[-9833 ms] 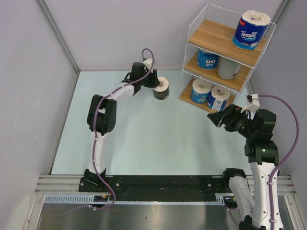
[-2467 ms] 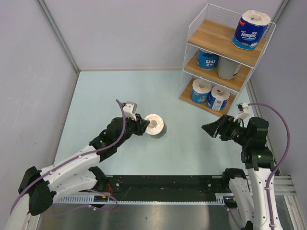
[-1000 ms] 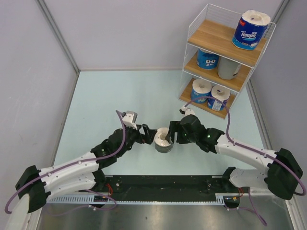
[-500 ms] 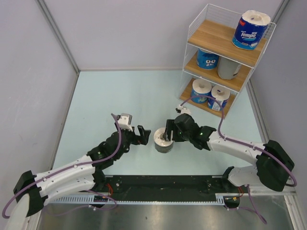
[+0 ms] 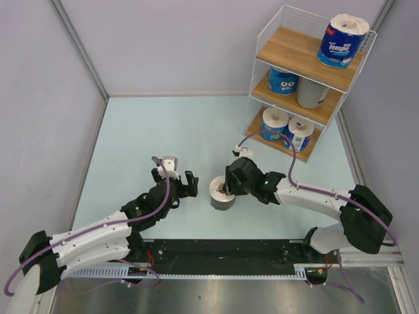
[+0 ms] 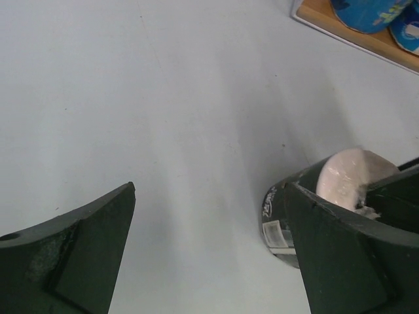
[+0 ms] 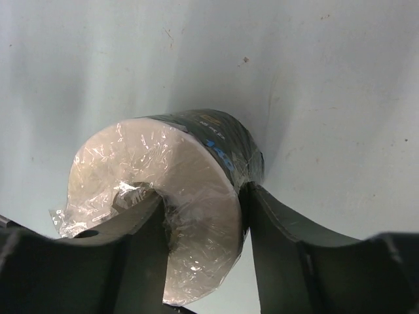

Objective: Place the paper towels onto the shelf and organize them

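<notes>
A black-wrapped paper towel roll (image 5: 221, 194) stands on end on the table in front of the arms. My right gripper (image 5: 229, 186) is shut on its wall, one finger in the hollow core and the other against the black wrap (image 7: 222, 140). My left gripper (image 5: 185, 184) hangs open just left of the roll (image 6: 278, 209), not touching it. The shelf (image 5: 291, 46) stands at the back right. It holds a blue roll (image 5: 342, 40) on top, a blue roll (image 5: 283, 80) and a grey roll (image 5: 311, 93) in the middle, and two blue rolls (image 5: 273, 124) at the bottom.
Grey walls close in the pale table on the left, back and right. The shelf's lowest board (image 6: 340, 33) shows at the top right of the left wrist view. Both arms reach towards the middle of the table from the black rail (image 5: 222, 252) at the near edge.
My left gripper let go of the black roll and drew back to the left, staying open. The right arm swung in from the right and its jaws closed over the roll's wall.
</notes>
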